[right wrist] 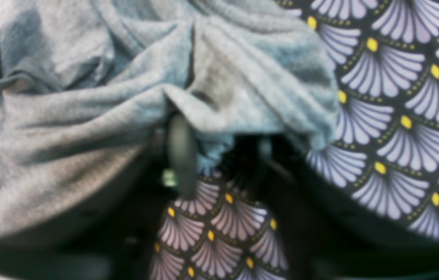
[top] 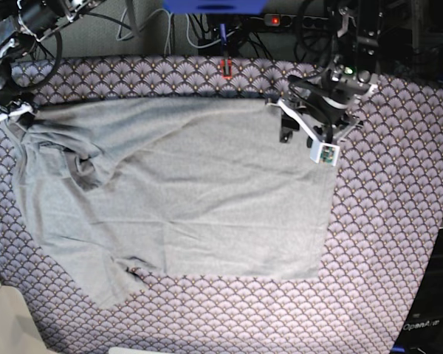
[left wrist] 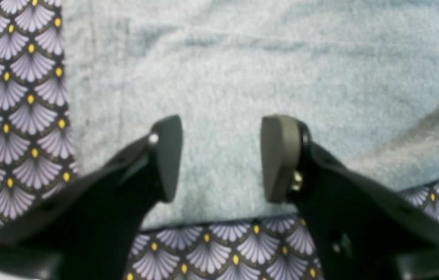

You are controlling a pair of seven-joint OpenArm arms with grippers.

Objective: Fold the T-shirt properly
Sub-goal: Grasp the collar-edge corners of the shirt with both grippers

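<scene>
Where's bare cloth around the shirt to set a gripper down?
Bare patterned cloth runs wide between the T-shirt and the table's right edge, and along the front below its hem. The back corners are crowded: the left gripper and the right gripper work there.

A purple fan-scale patterned cloth (top: 384,243) covered the table. Behind it hung tangled black cables (top: 184,29) against what looked like a grey wall, and a red indicator light (top: 274,20) glowed.

Even, soft light throughout; both wrist views are blurred up close, the base view sharper.
</scene>
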